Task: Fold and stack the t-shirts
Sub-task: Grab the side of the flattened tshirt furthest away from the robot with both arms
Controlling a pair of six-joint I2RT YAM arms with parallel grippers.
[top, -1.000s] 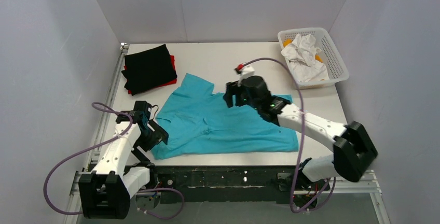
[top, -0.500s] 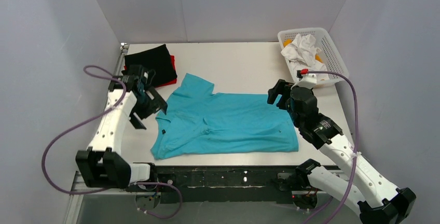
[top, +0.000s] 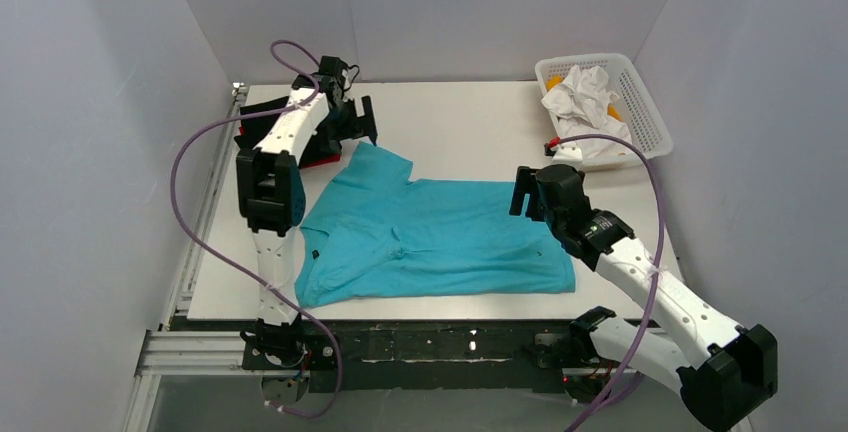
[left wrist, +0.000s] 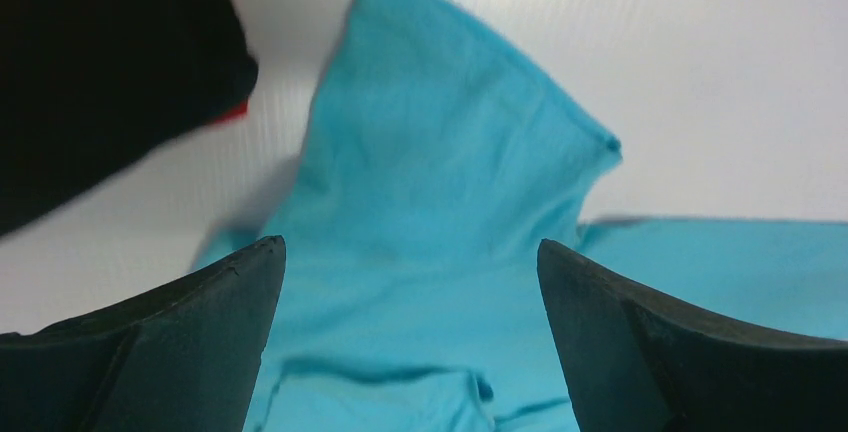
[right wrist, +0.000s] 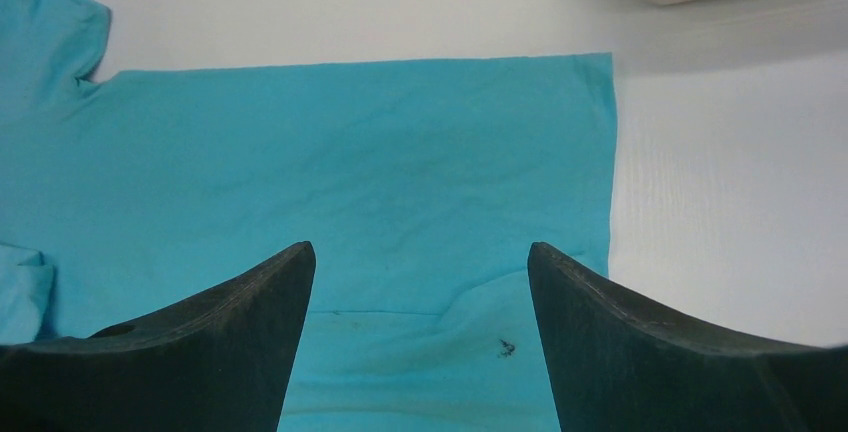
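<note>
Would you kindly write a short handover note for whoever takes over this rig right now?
Left tool: open, empty, over the far sleeve of the turquoise shirt.
Right tool: open, empty, over its hem end.
Black shirt lies folded on the red shirt, far left on the table.
Done: two shirts folded, stacked.
Left: fold the turquoise one, which lies spread flat, and stack it.

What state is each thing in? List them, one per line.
turquoise t-shirt: unfolded, spread flat on the table
black t-shirt: folded, top of the stack
red t-shirt: beneath the black, only an edge showing
basket: holds crumpled white cloth
left end effector: open, empty, above the turquoise sleeve
right end effector: open, empty, above the turquoise body
</note>
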